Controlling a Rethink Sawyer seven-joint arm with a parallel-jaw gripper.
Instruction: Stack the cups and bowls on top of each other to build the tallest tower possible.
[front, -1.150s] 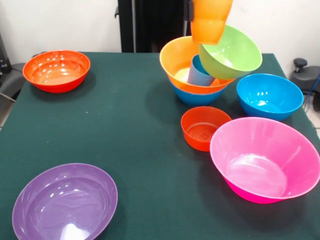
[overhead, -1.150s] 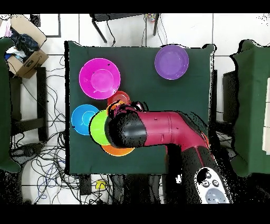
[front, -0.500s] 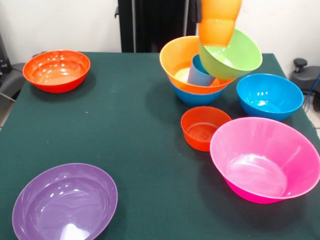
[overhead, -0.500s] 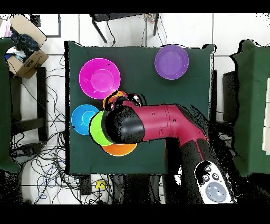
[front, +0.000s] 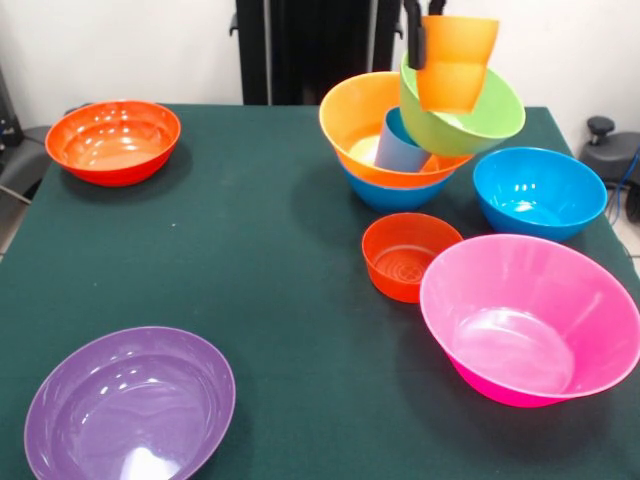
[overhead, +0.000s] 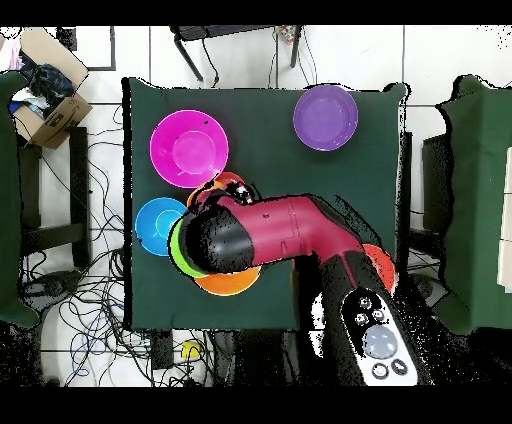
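At the table's far right, tower: we see a blue glossy plastic bowl (front: 392, 193) at the bottom, a wide orange plastic bowl (front: 352, 120) tilted inside it, and a lime green plastic bowl (front: 480, 118) leaning on the orange bowl's right rim.
Light blue cup: we find the small light blue plastic tumbler (front: 399, 146) lying tilted inside the orange bowl, tucked under the lime green bowl's edge.
Hand: we see the robot's hand (front: 422, 30) only as dark fingers (front: 414, 38) at the top edge, pinching the rim of an orange plastic tumbler (front: 454, 62); the tumbler hangs upright, mouth up, over the lime green bowl.
Arm: from overhead, the red and black arm (overhead: 285, 231) covers most of the tower, with only slivers of green and orange showing round it.
Right side: we note a second blue plastic bowl (front: 539, 192) just beside the tower, a small red-orange plastic bowl (front: 408, 256) in front of it, and a large pink plastic bowl (front: 530, 318) touching or nearly touching that small bowl.
Left side: we see a red-orange plastic bowl (front: 113, 141) at the far corner and a purple plastic bowl (front: 130, 404) at the near corner, both well apart from the tower.
Surface: all stand on the dark green table (front: 250, 260).
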